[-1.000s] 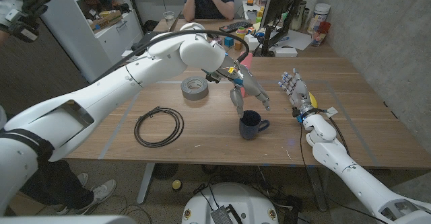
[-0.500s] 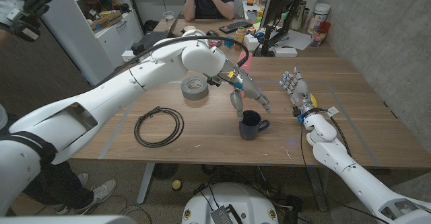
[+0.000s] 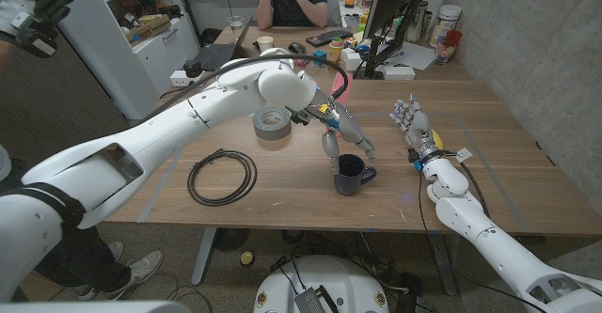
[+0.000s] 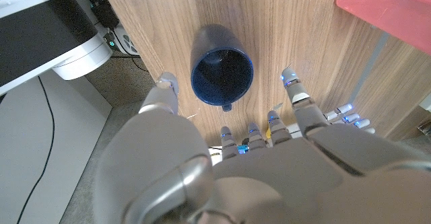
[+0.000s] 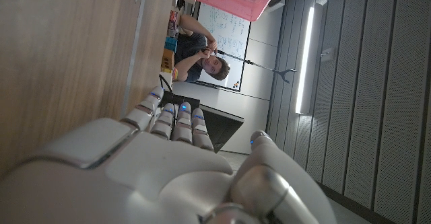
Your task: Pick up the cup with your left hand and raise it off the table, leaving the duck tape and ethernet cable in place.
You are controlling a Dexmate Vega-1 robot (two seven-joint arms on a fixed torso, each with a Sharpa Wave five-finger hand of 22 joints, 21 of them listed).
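left wrist view: the left hand [image 4: 222, 163] hovers just above the cup [image 4: 221, 66], fingers [image 4: 296, 96] spread and holding nothing. the cup stands upright on the worktop [image 3: 282, 177], mouth up, nearer this hand than the right hand [image 3: 414, 130], whose fingers stand apart, empty.

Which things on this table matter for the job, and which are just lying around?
Job: cup, left hand open above it.
Lying about: tape, cable, right hand waiting at the side.
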